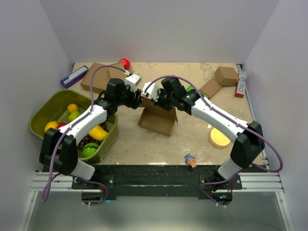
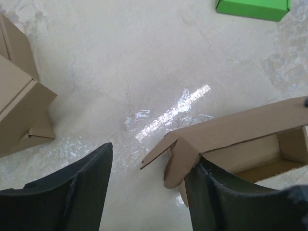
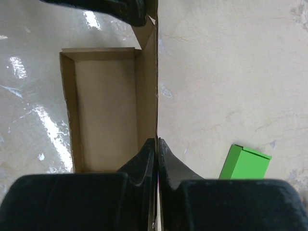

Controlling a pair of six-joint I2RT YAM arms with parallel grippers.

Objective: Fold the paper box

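The paper box [image 1: 157, 118] is a brown cardboard mailer, half formed, standing mid-table with one wall raised. My right gripper [image 1: 154, 99] is shut on the top edge of that raised wall; in the right wrist view the gripper [image 3: 157, 147] pinches the thin edge, with the box's open tray [image 3: 103, 106] to the left. My left gripper [image 1: 139, 97] is open at the box's far end. In the left wrist view the gripper [image 2: 149, 192] straddles bare table, and its right finger [image 2: 226, 202] touches a folded corner flap [image 2: 182, 161] of the box [image 2: 250, 130].
A green basket [image 1: 41, 109] of fruit sits at the left. A stacked pair of brown boxes [image 1: 98, 77], a purple item [image 1: 73, 76] and a red ball [image 1: 124, 63] lie at the back left. A small brown box [image 1: 226, 75], a yellow disc [image 1: 219, 137] and a green box [image 3: 245, 163] are on the right.
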